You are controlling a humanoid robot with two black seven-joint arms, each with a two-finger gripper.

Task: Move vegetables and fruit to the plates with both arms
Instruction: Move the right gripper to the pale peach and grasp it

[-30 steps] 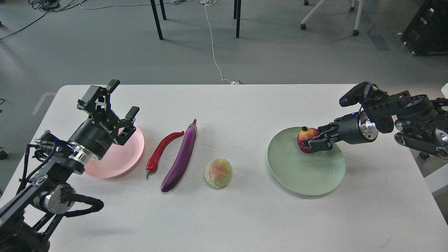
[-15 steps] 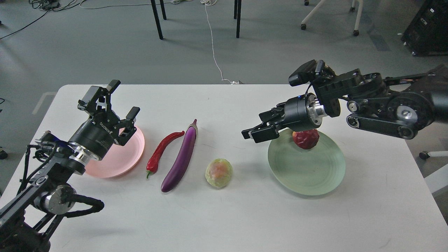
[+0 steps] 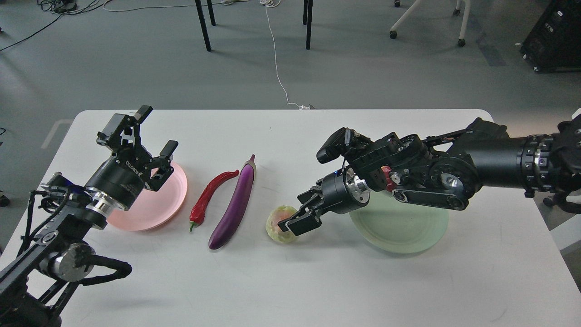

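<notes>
My right gripper [image 3: 297, 213] is open and low over the right side of the round yellow-green fruit [image 3: 278, 225], which lies on the table; its fingers straddle that side. The pale green plate [image 3: 399, 231] lies under my right arm. Only a red sliver of the pomegranate [image 3: 386, 176] shows behind the arm. The purple eggplant [image 3: 236, 204] and the red chili pepper [image 3: 209, 194] lie side by side left of the fruit. My left gripper [image 3: 156, 131] is open and empty above the far edge of the pink plate [image 3: 156, 204].
The white table [image 3: 290, 281] ends well behind the right gripper. Table legs, a cable and chair wheels stand on the grey floor beyond it.
My right gripper let go of the pomegranate on the green plate, rose, then moved left and down to the yellow-green fruit. My left gripper has barely moved.
</notes>
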